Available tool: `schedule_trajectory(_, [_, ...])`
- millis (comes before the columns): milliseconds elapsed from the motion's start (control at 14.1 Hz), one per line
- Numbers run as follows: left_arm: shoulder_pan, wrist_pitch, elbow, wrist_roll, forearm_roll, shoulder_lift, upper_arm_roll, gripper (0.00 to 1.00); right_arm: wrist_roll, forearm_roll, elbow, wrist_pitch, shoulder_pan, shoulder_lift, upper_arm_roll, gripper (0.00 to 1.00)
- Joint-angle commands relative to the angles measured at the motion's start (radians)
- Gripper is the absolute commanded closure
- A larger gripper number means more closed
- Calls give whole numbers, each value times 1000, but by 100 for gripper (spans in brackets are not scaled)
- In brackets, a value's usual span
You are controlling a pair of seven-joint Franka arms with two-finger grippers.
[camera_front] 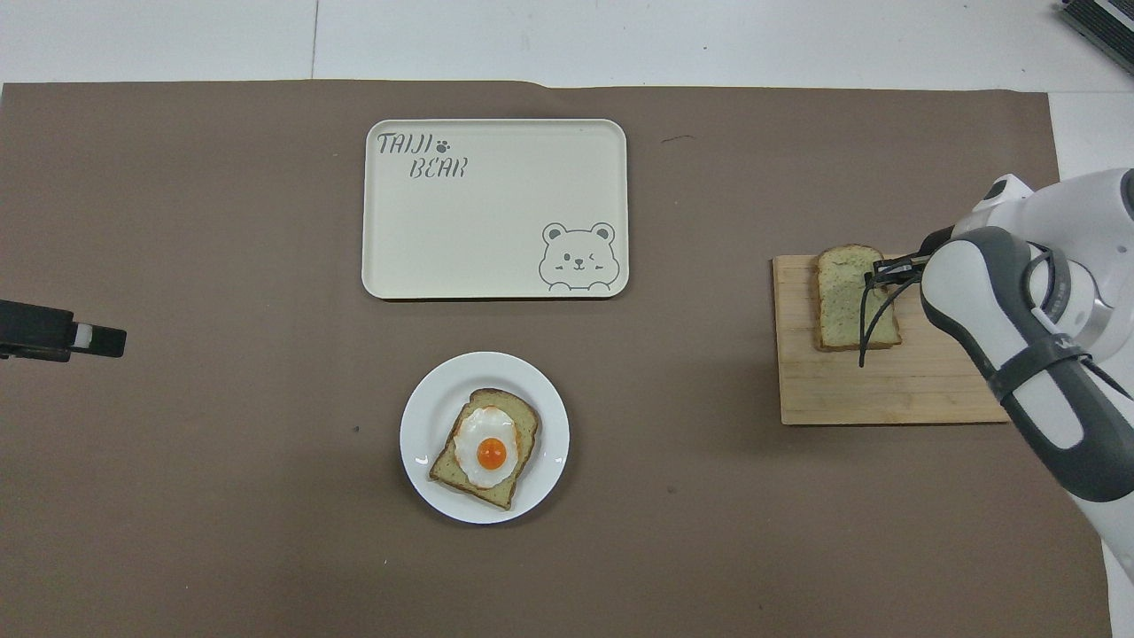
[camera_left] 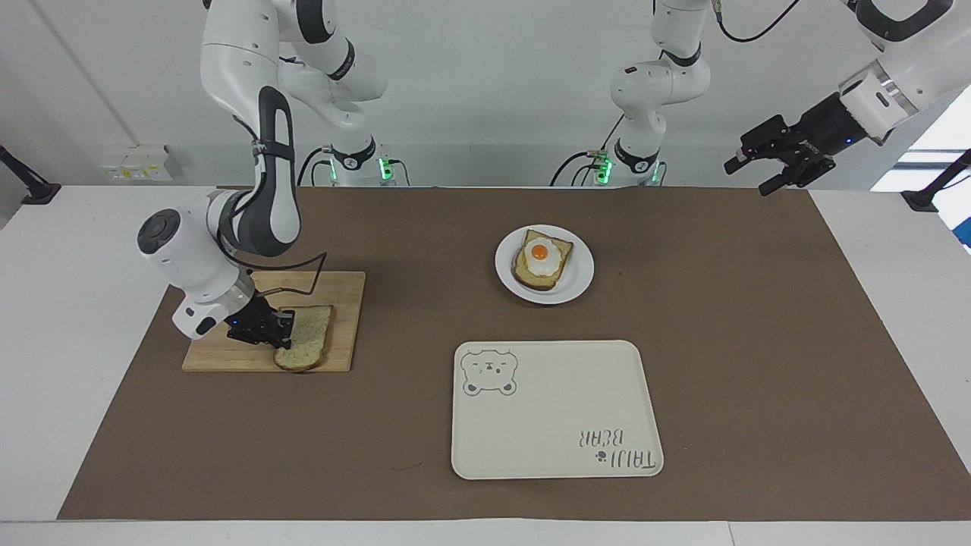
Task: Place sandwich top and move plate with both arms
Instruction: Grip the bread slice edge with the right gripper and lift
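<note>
The sandwich top point(camera_left: 311, 343) point(camera_front: 842, 301), a plain speckled slice, lies on the wooden board point(camera_left: 345, 299) point(camera_front: 886, 394) toward the right arm's end. My right gripper point(camera_left: 282, 327) point(camera_front: 873, 276) is shut on the slice's edge on the side of that end of the table. The white plate point(camera_left: 580, 287) point(camera_front: 423, 416) sits mid-table, nearer the robots than the tray, and carries the slice with a fried egg point(camera_left: 540, 258) point(camera_front: 485, 447). My left gripper point(camera_left: 751, 173) point(camera_front: 104, 341) hangs open and empty over the middle of the brown mat's edge at the left arm's end, where that arm waits.
A cream tray with a bear drawing point(camera_left: 554, 413) point(camera_front: 496, 213) lies farther from the robots than the plate. A brown mat point(camera_left: 728, 334) covers most of the white table. A black cable loops from the right wrist over the board.
</note>
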Motion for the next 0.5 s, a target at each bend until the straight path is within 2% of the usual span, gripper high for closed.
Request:
schedule_trajectory(0, [19,-11,-17,-7,-9,-13,-9,0,44,2,32,-46,2,-2,-1,100])
schedule_trajectory(426, [26,-7,-16,-6,-1,-13,-6,0,61,1,45,-116,7,-68,-1,100])
